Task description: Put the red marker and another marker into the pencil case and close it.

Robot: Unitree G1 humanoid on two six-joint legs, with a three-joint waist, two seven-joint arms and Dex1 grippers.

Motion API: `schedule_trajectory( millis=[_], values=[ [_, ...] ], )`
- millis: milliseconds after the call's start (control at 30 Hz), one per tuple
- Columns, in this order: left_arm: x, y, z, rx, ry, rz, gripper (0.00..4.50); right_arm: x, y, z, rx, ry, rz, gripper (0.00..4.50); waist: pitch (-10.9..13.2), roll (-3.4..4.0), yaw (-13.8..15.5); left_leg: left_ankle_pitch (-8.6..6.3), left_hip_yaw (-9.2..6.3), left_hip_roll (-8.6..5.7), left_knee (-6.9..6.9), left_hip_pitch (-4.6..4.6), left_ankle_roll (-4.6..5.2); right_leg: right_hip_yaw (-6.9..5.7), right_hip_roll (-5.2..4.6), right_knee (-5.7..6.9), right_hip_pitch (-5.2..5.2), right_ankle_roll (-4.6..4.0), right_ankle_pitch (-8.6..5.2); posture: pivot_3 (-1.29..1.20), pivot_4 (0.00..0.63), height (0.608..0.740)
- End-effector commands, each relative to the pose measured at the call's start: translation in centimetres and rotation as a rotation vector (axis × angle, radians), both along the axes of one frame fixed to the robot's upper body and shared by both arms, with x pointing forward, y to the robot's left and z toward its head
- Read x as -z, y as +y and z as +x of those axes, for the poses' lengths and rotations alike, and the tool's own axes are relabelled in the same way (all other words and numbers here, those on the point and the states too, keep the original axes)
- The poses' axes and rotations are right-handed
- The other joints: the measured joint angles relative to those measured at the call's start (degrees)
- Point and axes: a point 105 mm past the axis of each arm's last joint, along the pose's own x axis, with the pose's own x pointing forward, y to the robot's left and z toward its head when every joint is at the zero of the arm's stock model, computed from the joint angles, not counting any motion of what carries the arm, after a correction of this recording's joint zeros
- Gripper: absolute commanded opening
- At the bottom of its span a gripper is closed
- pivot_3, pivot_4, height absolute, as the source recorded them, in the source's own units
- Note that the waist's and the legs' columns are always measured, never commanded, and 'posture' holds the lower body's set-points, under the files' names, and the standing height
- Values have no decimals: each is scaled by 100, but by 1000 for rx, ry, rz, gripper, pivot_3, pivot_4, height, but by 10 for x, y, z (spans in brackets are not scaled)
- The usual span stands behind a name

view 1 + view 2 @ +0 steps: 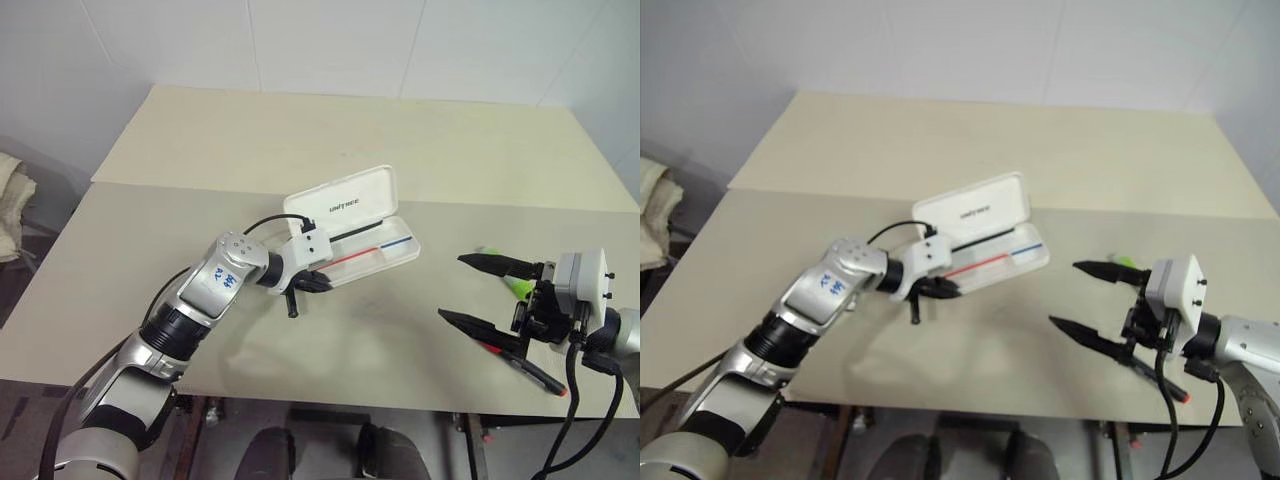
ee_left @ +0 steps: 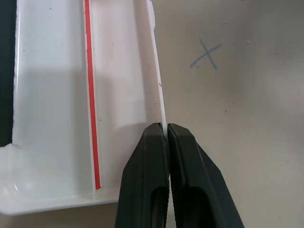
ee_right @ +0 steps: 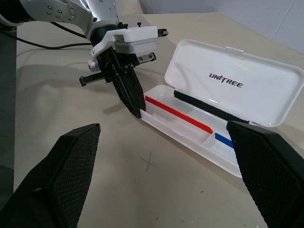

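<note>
Left pincer [image 1: 318, 283] clamped on front wall of flat white hinged plastic pencil case [image 1: 360, 228], open at desk [image 1: 300, 150] centre. Right pincer [image 1: 476, 290] spread wide, empty, at 4 o'clock. Judgement: drag and turn case square to desk while right pincer waits, then lower right pincer squarely over black-barrelled red-capped marker [image 1: 530, 369]. Count: one red marker, one chunky lime-green highlighter [image 1: 517, 287], one case.

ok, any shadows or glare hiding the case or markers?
Left eye view: soft arm shadow on the table, off the pencil case; the right pincer, not shadow, partly covers the green highlighter and the red marker. Left wrist view: grey shadow across the tray, red stripe plain. Right wrist view: lid lettering legible, no glare.
</note>
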Motion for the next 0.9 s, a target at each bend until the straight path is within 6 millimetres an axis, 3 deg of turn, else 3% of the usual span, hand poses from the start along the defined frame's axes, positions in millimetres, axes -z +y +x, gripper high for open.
schedule_trajectory(
  millis=[33, 133, 367, 600, 900],
  values=[
    [-7, -6, 3, 20, -69, -5, 11, -11, 0, -3, -11, -43, -10, 4500, 0, 0, 5, 0, -1, 0, 0, 0, 0, 0, 0, 0, 0, 0, 0, 0, 150, 740],
    [-14, -10, 2, 44, -85, -43, 11, -11, -1, -3, -5, -45, -10, 4500, 0, 0, 13, 0, -2, -1, 0, -3, 0, -1, 0, -1, 0, 0, 0, 0, 150, 740],
    [-33, -23, -22, 304, -83, -143, 11, -11, -4, 0, 11, -45, -7, 4500, 0, 0, 4, 0, 0, -1, -3, -7, 0, -6, 0, -3, -4, 0, 0, 0, 150, 740],
    [-28, -13, -33, 463, -33, -68, 11, -13, -3, 3, 14, -49, -8, 4500, 0, 0, -6, 0, 3, -1, -3, -5, 0, -5, 1, -5, -4, 0, 0, 0, 150, 740],
    [-6, -5, -39, 440, 57, 106, 11, -14, 0, -7, 32, -53, 1, 4500, 0, 0, -2, -1, 0, -1, -3, -7, 1, -6, 1, -5, -4, 0, 0, 0, 150, 740]
  ],
)
